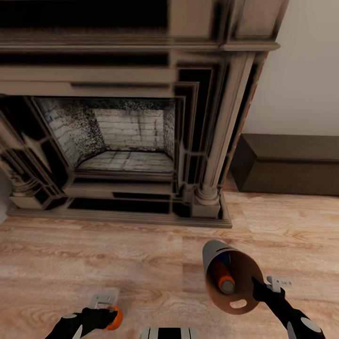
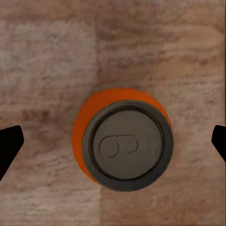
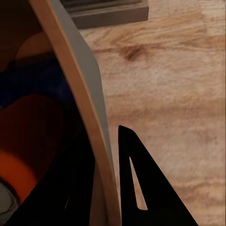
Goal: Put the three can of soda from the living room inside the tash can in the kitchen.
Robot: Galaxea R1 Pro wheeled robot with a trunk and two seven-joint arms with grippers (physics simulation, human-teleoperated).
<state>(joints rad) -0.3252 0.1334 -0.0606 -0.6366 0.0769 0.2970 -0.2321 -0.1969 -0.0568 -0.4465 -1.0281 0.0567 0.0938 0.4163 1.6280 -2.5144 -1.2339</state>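
An orange can of soda (image 2: 123, 143) with a grey metal top stands upright on the light wood floor. My left gripper (image 2: 113, 143) hangs open right above it, one fingertip (image 2: 8, 146) on each side and both clear of the can. In the head view that can (image 1: 115, 318) peeks out beside the left gripper (image 1: 104, 316). My right gripper (image 1: 256, 286) is shut on the rim of the tash can (image 1: 213, 252), which is held tilted above the floor. Inside it lie an orange can (image 1: 222, 278) and a blue can (image 1: 226, 260). The bin's wall (image 3: 80, 84) runs between the right fingers (image 3: 136, 188).
The ornate dark fireplace (image 1: 117, 141) with its stone base stands straight ahead. A long dark low bench (image 1: 287, 162) lies along the wall at the right. Open wood floor (image 1: 155, 263) stretches between the fireplace and my arms.
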